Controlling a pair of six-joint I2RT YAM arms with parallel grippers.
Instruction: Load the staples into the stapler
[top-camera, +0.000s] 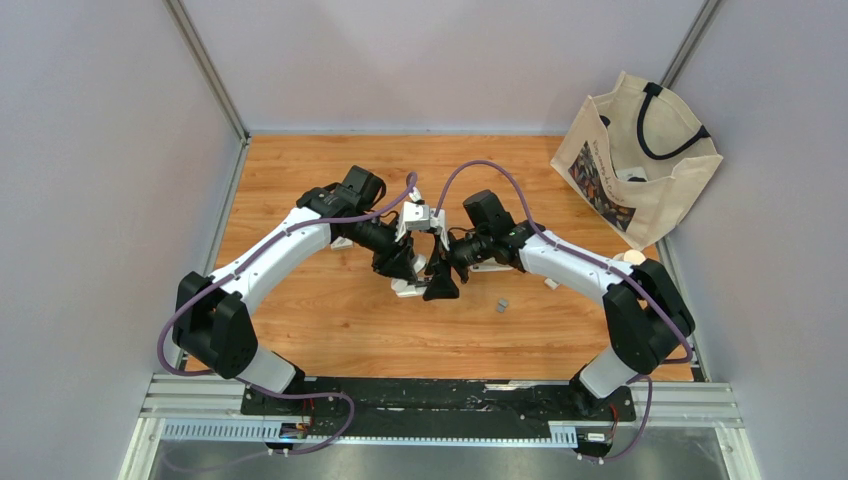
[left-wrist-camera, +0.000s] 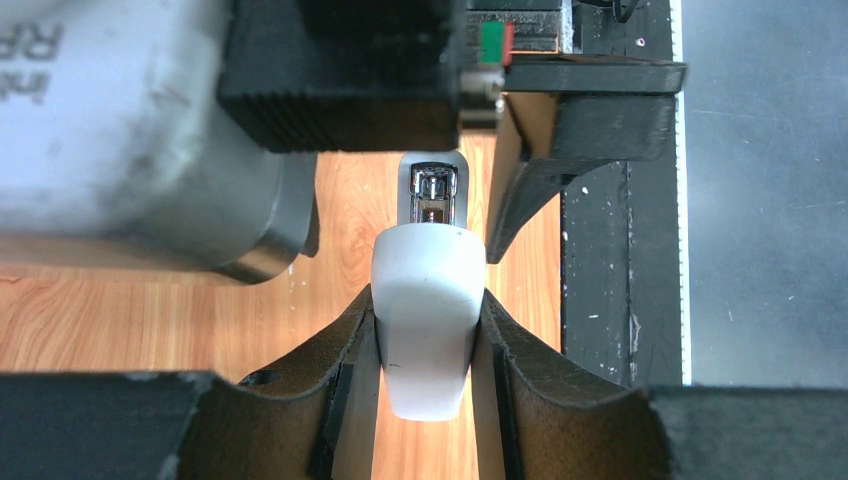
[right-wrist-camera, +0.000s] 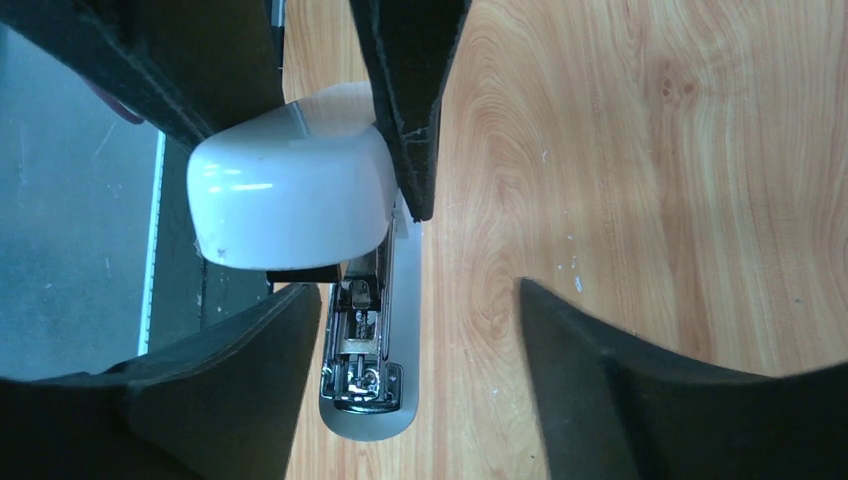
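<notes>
left claw: clamped on glossy white rounded plastic stapler | right claw: wide apart, seemingly gripping nothing | tiny dark-grey metal staples strip: on wood-grain surface

Top view: stapler mostly hidden behind left tool and right tool; staples too small for detail.

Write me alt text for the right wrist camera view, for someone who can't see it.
A white stapler hangs open above a wooden table, its lid gripped by the left end effector, baring the metal staple channel. The right end effector stands open in the foreground, its fingers either side of the stapler's near end.
</notes>
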